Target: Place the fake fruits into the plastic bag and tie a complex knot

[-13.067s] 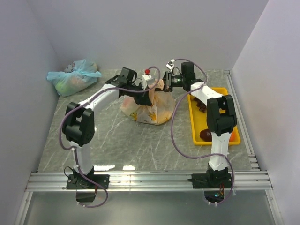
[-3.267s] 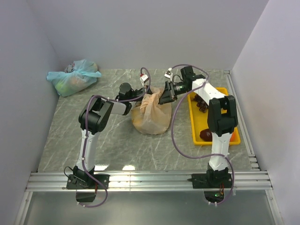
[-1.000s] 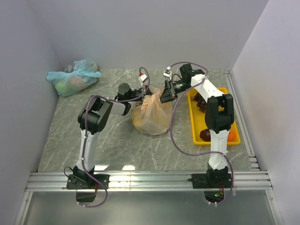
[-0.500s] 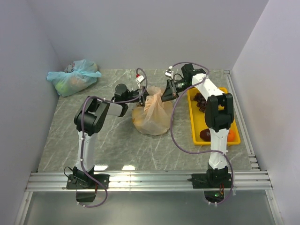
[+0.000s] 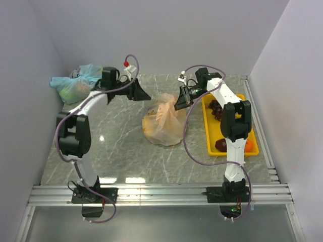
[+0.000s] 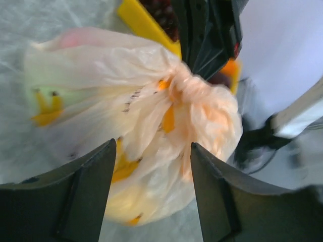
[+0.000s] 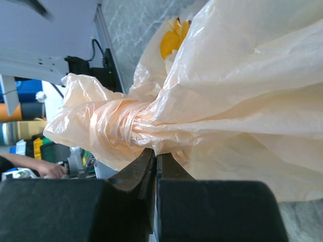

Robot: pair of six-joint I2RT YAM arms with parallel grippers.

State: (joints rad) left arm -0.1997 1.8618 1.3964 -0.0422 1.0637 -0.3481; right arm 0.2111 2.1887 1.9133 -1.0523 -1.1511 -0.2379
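Left gripper (image 5: 143, 95) now clear of plastic bag (image 5: 162, 123), agape; right gripper (image 5: 177, 104) tight on it; marbled table (image 5: 121, 151).

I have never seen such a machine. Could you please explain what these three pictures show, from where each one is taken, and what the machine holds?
The machine is a two-armed robot at a grey table. One picture looks down from above; the other two come from small cameras on each wrist. The right gripper is shut on the neck of a peach plastic bag, beside its knot. The left gripper is open, holds nothing, and stands apart from the bag. A yellow tray on the right holds some toy fruits; a pale blue-green bag lies far left.
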